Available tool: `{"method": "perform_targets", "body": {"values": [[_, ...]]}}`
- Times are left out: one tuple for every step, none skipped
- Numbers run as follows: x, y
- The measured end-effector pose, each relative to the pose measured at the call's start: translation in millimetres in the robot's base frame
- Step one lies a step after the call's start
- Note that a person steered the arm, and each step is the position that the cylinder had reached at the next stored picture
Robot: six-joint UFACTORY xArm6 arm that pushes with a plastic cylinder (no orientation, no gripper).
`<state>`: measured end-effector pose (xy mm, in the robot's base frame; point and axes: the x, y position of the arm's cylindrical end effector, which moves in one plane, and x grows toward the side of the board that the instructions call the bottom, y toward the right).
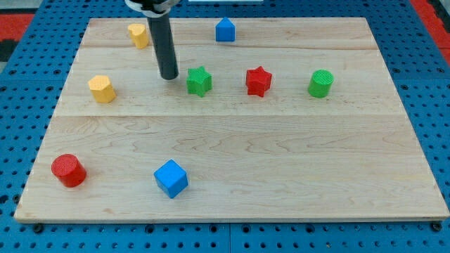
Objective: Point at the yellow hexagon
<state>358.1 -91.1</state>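
Nearest the view's bottom edge sit the blue cube (171,178) and, to its left, the red cylinder (68,170); both are well apart from anything I need, so I judge them no trouble

Farther up, a row runs across the wooden board (281,161): a yellow hexagon (102,88) at the view's left, then my tip (169,76), then the green star (199,81) just beside the tip on its right, the red star (258,81), and the green cylinder (320,83) at the right. There are no jaws on this rig, only the rod, so nothing is open, closed or holding

Farthest away, near the view's top, a second yellow block (138,34) stands close to the rod's left side, and a blue block with a peaked top (225,30) sits to the right

The first risk is picking the wrong target. Two yellow pieces are in reach, and from here I cannot be sure which is the hexagon; the one in the middle row shows flat facets and looks the likelier, the upper one's shape is harder to read. Heading to the wrong one would fail the task outright

The second risk is overshoot. The tip rides at block height, so a fast leftward slide could shove the yellow hexagon instead of stopping short of it

The third is the green star: any rightward drift as I start would nudge it, it is that close
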Motion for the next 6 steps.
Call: {"method": "perform_targets", "body": {"values": [[9, 32], [10, 11], [50, -18], [77, -77], [53, -109], [44, -123]]}}
